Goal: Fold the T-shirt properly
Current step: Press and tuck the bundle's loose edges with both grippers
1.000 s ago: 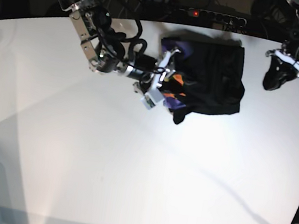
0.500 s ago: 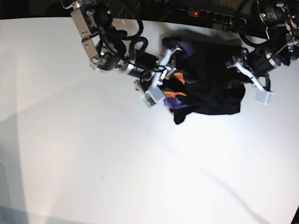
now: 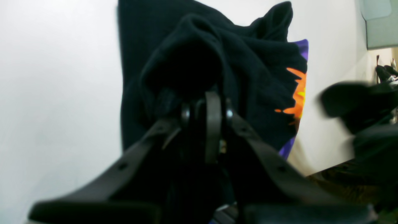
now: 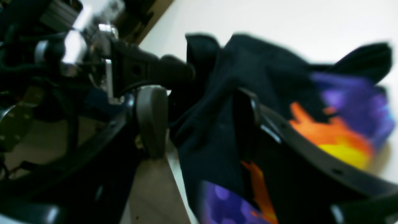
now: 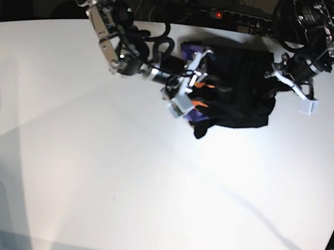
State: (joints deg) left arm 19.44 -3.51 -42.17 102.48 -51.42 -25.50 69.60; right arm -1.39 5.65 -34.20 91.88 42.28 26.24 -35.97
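The left gripper (image 3: 206, 109) has its jaws drawn close together and holds nothing, its tips only pressing against the T-shirt (image 3: 217, 62); in the left wrist view black cloth humps up directly over the fingertips and hides the contact point itself; in the base view this gripper (image 5: 272, 76) sits at the garment's right edge, its arm reaching down from the far right corner. The right gripper (image 4: 199, 102) stands with its jaws spread wide, one grey finger pad (image 4: 152, 118) on the near side of a hanging fold and the other finger on the far side, so the cloth passes between them; whether the pads actually press the fabric cannot be told from the blurred right wrist view; in the base view it (image 5: 192, 82) sits at the garment's left edge.

The T-shirt (image 5: 237, 91) lies crumpled between the two grippers at the far side of the white worktop (image 5: 146, 184), near its back edge; it is mostly black, with an orange and yellow graphic (image 4: 335, 137) and purple patches showing along the left side by the right gripper; a loose black flap droops toward the near side of the heap; the rest of the worktop stretches out pale, crossed by soft shadows.
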